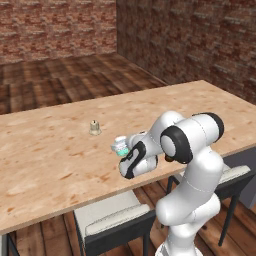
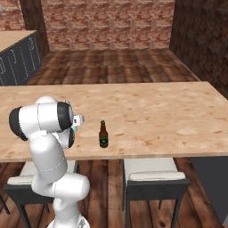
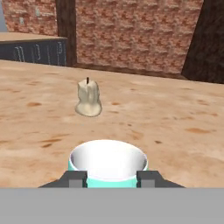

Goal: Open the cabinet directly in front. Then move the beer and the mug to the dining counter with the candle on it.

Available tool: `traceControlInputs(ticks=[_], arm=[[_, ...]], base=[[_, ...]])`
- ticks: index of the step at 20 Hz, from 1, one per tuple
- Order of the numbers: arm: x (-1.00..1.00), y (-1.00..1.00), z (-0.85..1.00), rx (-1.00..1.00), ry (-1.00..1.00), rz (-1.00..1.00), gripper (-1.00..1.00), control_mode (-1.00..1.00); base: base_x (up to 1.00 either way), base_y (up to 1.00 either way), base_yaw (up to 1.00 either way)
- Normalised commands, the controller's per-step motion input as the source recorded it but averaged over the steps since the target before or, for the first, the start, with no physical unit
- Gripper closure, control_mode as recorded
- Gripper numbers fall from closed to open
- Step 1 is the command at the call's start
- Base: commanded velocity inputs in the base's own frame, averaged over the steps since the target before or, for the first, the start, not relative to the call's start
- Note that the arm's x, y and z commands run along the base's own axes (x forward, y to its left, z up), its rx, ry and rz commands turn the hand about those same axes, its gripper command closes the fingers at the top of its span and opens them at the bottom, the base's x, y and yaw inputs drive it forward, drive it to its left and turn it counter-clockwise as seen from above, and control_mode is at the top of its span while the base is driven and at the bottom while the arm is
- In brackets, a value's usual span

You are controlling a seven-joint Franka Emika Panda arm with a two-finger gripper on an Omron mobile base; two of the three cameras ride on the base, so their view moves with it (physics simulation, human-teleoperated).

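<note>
Pale wood-grain counter (image 1: 60,150), long and wide, with grey-cushioned stools (image 1: 112,220) tucked under its near edge. The mint-green mug (image 3: 108,164) stands upright on the counter close to the near edge, its white inside facing up. The gripper (image 3: 112,178) reaches in low from the near side; its two dark fingers (image 3: 74,178) stand either side of the mug's rim, just beside it. Whether they press the mug or have just let go cannot be told. In the left base view the mug (image 1: 120,146) shows at the front of the hand, resting on the counter surface. The candle (image 3: 89,98), a stubby whitish lump with a short wick, sits farther in from the near edge, beyond the mug and a little to one side, apart from it. The beer (image 2: 103,134), a dark brown bottle with a green label, stands upright near the same near edge, to the right of the arm and apart from the mug.
</note>
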Motion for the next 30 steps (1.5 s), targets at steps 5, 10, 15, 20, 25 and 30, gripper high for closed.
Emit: traceControlInputs(ticks=[5,10,15,20,25,30], arm=[[0.00,0.00,0.01,0.00,0.01,-0.01,-1.00,-1.00],[0.00,0.00,0.71,0.00,0.09,-0.05,-1.00,-1.00],[-0.09,-0.06,1.00,0.00,0.12,-0.01,-1.00,-1.00],[-0.54,-0.16,1.00,0.00,0.12,0.00,-1.00,-1.00],[-0.96,-0.32,0.91,0.01,0.15,-0.01,-1.00,-1.00],[-1.00,-0.59,0.01,0.08,-0.18,-0.08,-1.00,-1.00]], base=[[0.00,0.00,0.00],[0.00,0.00,0.00],[0.00,0.00,0.00],[0.00,0.00,0.00],[0.00,0.00,0.00],[0.00,0.00,0.00]])
